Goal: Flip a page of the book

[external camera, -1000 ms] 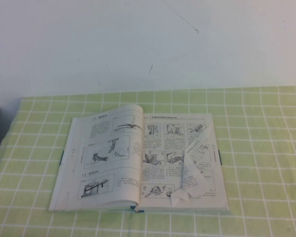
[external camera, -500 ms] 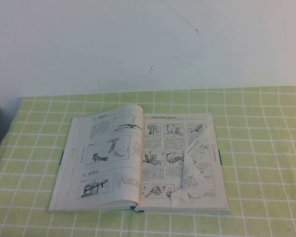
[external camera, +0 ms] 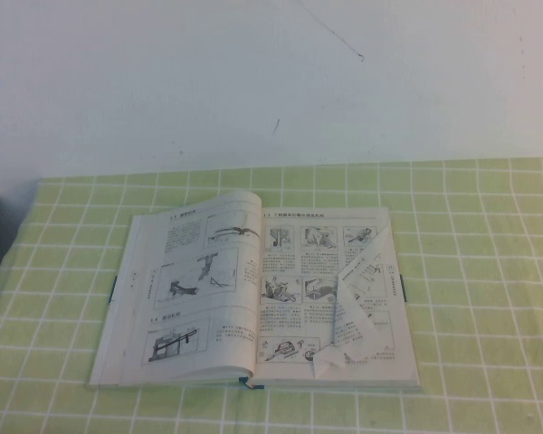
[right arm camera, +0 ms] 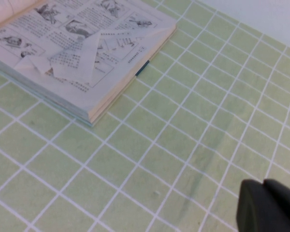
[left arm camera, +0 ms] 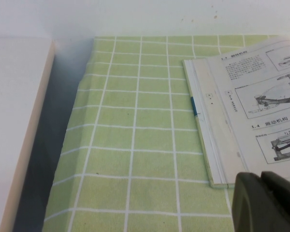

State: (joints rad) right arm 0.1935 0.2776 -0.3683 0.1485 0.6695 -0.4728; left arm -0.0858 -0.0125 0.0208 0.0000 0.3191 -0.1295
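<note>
Book (external camera: pixel 258 303), thick, teal-edged, unmoved since a second ago; folded white page (external camera: pixel 357 312) at three o'clock, unturned. Left gripper (left arm camera: pixel 268 203) and right gripper (right arm camera: pixel 270 205) hover apart; finger state unclear.

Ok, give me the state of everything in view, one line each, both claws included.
book: open, flat on the tablecloth.
page: folded over and creased, lying on the book's right side, not turned.
left claw: near the book's left corner, holding nothing.
right claw: over the tablecloth, right of the book, holding nothing.
</note>
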